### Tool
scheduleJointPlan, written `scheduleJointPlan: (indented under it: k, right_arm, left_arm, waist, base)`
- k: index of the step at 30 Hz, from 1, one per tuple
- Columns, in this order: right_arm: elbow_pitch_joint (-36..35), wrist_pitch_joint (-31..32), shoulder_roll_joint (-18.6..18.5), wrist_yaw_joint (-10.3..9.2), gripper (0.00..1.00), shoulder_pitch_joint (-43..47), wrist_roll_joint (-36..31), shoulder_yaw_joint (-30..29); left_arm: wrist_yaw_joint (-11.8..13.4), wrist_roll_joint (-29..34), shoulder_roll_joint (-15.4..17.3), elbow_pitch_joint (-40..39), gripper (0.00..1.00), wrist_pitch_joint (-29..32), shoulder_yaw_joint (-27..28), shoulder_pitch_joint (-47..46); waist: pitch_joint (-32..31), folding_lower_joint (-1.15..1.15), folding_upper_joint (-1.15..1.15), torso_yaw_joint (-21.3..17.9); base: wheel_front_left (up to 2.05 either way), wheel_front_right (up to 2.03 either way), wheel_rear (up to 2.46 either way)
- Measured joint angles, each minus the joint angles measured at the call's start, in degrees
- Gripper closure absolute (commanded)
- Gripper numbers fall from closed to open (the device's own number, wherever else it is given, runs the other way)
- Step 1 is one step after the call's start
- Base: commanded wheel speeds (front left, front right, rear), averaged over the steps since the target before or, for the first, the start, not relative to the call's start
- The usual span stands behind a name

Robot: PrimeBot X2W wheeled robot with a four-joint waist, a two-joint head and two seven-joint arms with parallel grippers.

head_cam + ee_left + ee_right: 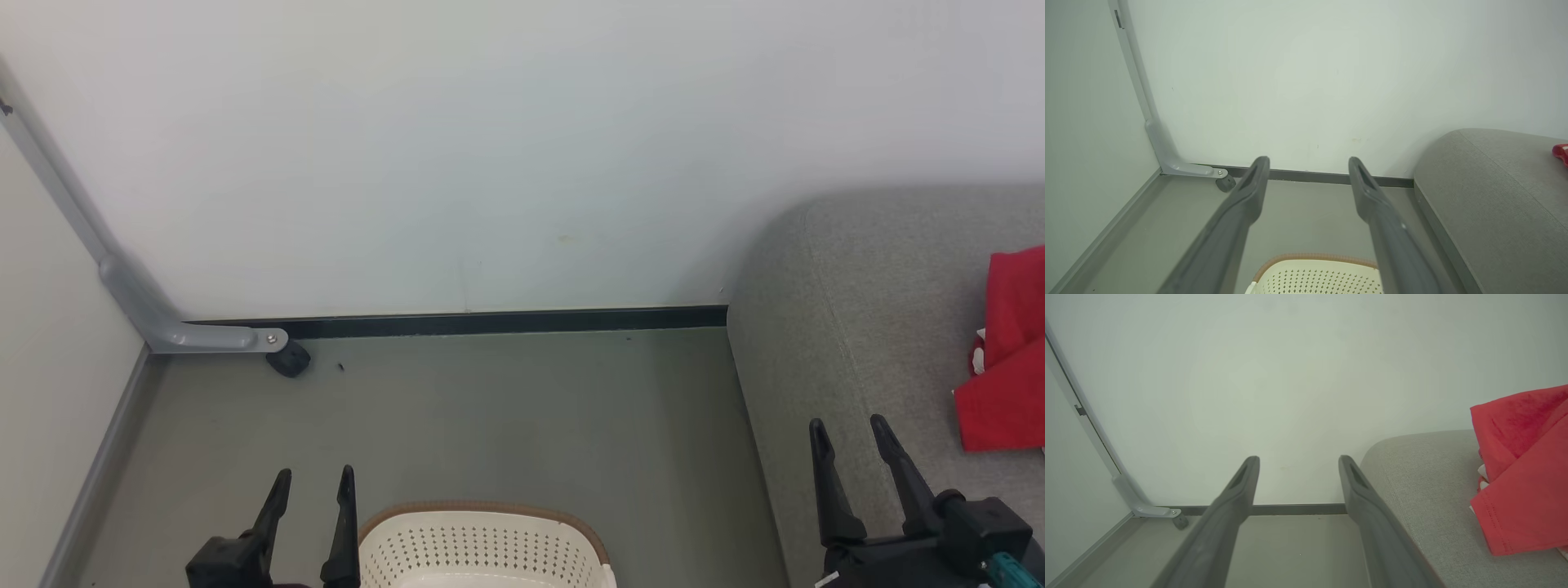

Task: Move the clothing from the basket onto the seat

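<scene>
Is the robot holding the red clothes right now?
No, the red clothes lie on the grey sofa, and the right gripper near them is open and empty.

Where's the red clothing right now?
In the head view the red clothing lies on the grey seat at the far right edge, just ahead and right of the right gripper, apart from the basket at bottom centre.
</scene>
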Motion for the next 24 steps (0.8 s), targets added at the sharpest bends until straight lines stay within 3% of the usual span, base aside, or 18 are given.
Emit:
scheduleJointPlan:
  k: [24]
  right_arm:
    - [-3.22, 1.02, -0.31, -1.43, 0.0, 3.99, -0.05, -0.08]
  left_arm:
    - [0.0, 2.52, -1.92, 0.2, 0.0, -0.44, 2.36, 2.05]
  waist:
    - [-0.68, 0.01, 0.0, 0.45]
  base:
    - [0.0, 0.0, 0.0]
